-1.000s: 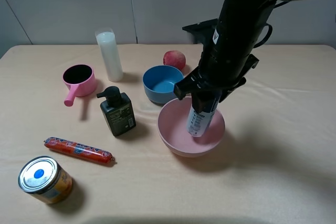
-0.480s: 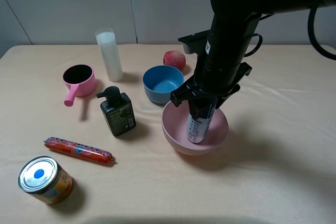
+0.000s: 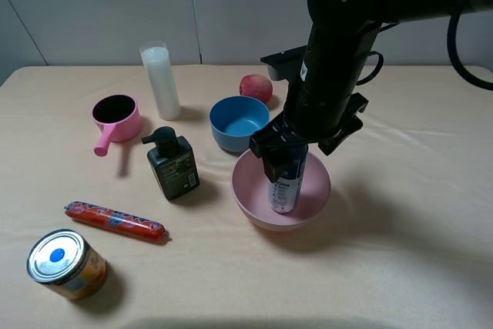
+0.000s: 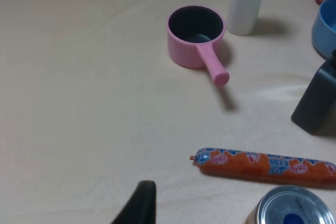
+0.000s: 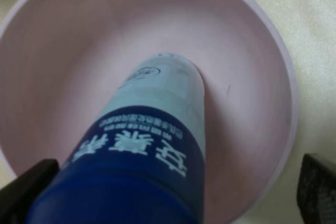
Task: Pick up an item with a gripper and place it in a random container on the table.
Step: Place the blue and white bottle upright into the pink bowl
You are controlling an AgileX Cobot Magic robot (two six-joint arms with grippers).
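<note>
The bottle [image 3: 285,188], dark blue on top and white with print below, stands almost upright inside the large pale pink bowl [image 3: 243,194] on the beige table [image 3: 400,260]. My right gripper [image 3: 283,158] is around the bottle's blue upper part. In the right wrist view the bottle [image 5: 157,108] rests with its base on the bowl's floor [image 5: 252,66]. My right gripper [image 5: 170,190] is open there: one finger [image 5: 316,187] stands well clear of the bottle, the other is beside it. Only one finger [image 4: 139,203] of my left gripper shows, above bare cloth.
A blue bowl [image 3: 239,122] and a red fruit [image 3: 256,86] sit just behind the pink bowl. A dark green pump bottle [image 3: 172,163], a pink handled pot [image 3: 115,117], a milky white cylinder [image 3: 160,81], a sausage [image 3: 115,221] and a can [image 3: 65,263] are on the left.
The bottle went from tilted to almost upright and now stands lower in the pink bowl. The right gripper came down and a little left, and its fingers have spread off the bottle.
</note>
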